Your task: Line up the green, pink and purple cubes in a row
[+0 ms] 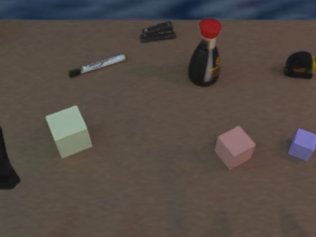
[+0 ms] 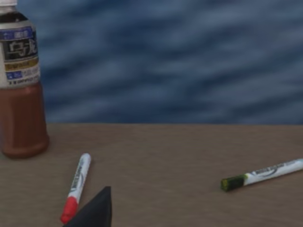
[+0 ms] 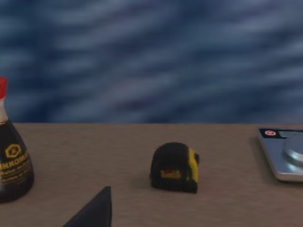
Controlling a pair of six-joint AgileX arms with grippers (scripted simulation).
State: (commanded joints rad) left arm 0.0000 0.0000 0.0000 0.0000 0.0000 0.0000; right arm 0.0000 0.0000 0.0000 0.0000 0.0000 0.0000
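Observation:
The pale green cube (image 1: 68, 131), the largest, sits on the left part of the table. The pink cube (image 1: 235, 146) lies right of centre, and the small purple cube (image 1: 302, 143) is close to the right edge. They stand well apart and nothing touches them. My left gripper (image 1: 6, 170) shows as a dark shape at the left edge, left of the green cube. In the right wrist view only a black tip of my right gripper (image 3: 97, 210) shows, and the right arm is outside the top view. No cube appears in either wrist view.
Along the back stand a green-capped marker (image 1: 97, 64), a black stapler (image 1: 157, 31), a soy sauce bottle (image 1: 206, 53) and a tape measure (image 1: 299, 64). The left wrist view shows a tea bottle (image 2: 19, 85) and a red marker (image 2: 75, 187). A grey scale (image 3: 284, 153) is in the right wrist view.

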